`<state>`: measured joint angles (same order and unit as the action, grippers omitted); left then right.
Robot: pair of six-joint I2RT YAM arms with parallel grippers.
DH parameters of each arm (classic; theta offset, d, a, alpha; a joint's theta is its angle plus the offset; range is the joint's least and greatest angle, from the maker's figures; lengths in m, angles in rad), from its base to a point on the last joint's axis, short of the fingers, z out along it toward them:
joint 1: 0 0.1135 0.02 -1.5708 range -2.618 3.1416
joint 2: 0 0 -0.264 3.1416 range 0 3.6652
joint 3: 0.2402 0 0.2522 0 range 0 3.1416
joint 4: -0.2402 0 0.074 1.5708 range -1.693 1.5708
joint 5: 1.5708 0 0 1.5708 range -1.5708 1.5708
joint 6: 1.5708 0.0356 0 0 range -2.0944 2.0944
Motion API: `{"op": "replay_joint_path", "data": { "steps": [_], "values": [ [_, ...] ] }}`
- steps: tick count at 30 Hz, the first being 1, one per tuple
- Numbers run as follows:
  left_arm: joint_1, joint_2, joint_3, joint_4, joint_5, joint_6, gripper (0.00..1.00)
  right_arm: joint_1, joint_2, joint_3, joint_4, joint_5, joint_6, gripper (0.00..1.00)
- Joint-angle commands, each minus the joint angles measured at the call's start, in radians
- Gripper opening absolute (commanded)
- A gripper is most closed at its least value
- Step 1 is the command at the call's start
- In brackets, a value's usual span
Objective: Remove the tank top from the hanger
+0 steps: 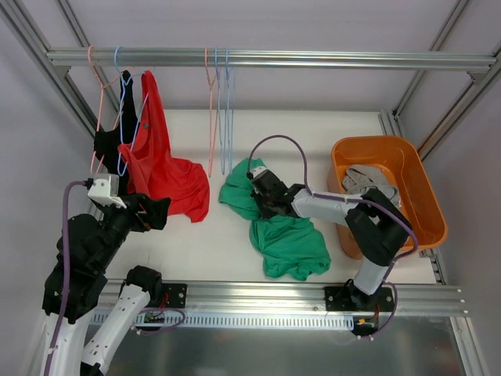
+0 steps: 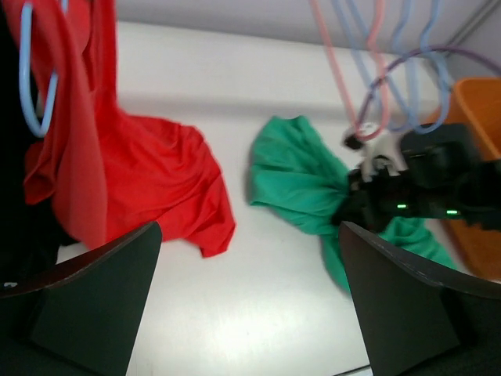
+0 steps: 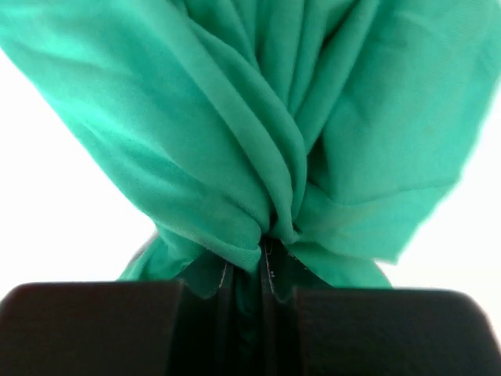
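White table (image 1: 227, 235) under both arms: right gripper (image 3: 262, 286) pinches the green top (image 1: 290, 239) to drag it, left gripper (image 2: 249, 235) hangs wide open, ready for the red top (image 1: 168, 176).

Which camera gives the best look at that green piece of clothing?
The top external view: almost the whole green garment lies crumpled on the table, pinched by the right pincer. The right wrist view shows only bunched folds at the shut pincer; the left wrist view shows part, the rest hidden behind that arm.
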<state>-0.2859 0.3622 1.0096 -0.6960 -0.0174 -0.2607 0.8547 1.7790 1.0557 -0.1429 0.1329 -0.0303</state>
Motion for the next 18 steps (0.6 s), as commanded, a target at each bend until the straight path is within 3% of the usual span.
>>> {"op": "replay_joint_path", "data": {
  "steps": [1, 7, 13, 18],
  "values": [
    [0.011, -0.061, -0.116, 0.01, -0.121, 0.034, 0.99, -0.003, -0.211, -0.03, -0.049, 0.037, 0.021, 0.0],
    [0.011, -0.163, -0.224, 0.064, -0.165, -0.009, 0.99, -0.022, -0.496, 0.154, -0.283, 0.155, 0.006, 0.0],
    [0.011, -0.155, -0.232, 0.072, -0.159, -0.008, 0.99, -0.086, -0.581, 0.427, -0.518, 0.243, -0.092, 0.0],
    [0.011, -0.157, -0.236, 0.072, -0.138, -0.006, 0.99, -0.178, -0.567, 0.781, -0.69, 0.299, -0.18, 0.0]
  ]
}}
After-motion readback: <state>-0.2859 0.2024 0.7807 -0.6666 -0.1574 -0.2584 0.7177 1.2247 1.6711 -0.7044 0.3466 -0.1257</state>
